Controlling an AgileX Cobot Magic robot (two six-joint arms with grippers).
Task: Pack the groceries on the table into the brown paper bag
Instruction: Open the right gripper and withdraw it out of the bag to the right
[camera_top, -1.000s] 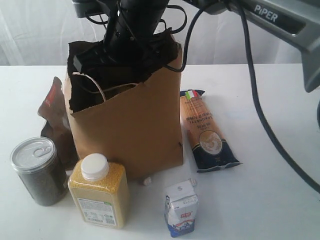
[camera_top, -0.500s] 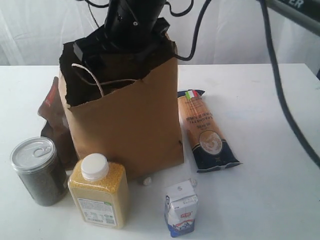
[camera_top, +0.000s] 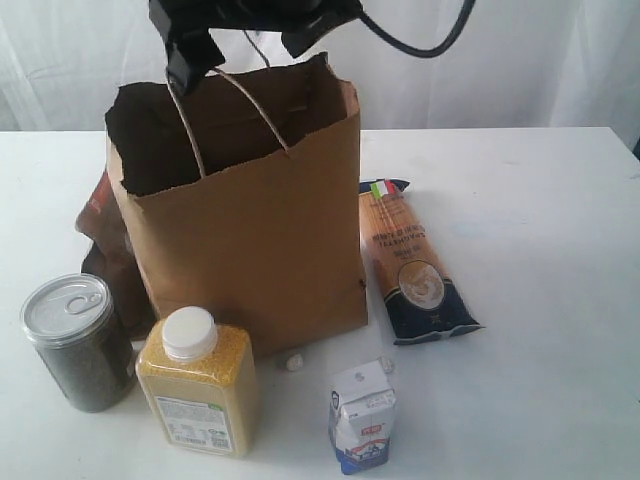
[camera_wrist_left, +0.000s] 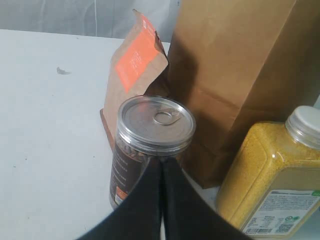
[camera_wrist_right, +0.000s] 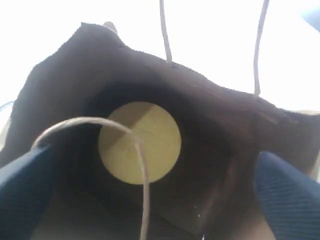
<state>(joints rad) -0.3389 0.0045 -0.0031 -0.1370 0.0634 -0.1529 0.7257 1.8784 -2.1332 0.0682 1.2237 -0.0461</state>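
Note:
The brown paper bag (camera_top: 260, 250) stands upright in the middle of the table (camera_top: 540, 200). My right gripper (camera_top: 250, 30) hangs open just above its mouth, with one handle loop (camera_top: 235, 100) rising close to it. In the right wrist view, the gold-lidded jar (camera_wrist_right: 140, 142) stands inside the bag (camera_wrist_right: 215, 115), below the open right gripper (camera_wrist_right: 155, 155). My left gripper (camera_wrist_left: 161, 164) is shut and empty, right in front of the silver-lidded can (camera_wrist_left: 152, 145). The can (camera_top: 75, 340), yellow grain bottle (camera_top: 200, 385), carton (camera_top: 362, 415), pouch (camera_top: 105, 240) and packet (camera_top: 410, 260) rest around the bag.
A small white crumb (camera_top: 293, 362) lies at the bag's front foot. The pouch (camera_wrist_left: 132, 85) leans against the bag (camera_wrist_left: 235, 75) behind the can, and the yellow bottle (camera_wrist_left: 272, 175) stands close beside it. A white curtain closes the back.
My right gripper has risen out of the bag's mouth to just above it. The bag's near handle now stands up and the rim has shifted slightly left. The groceries outside have not moved.

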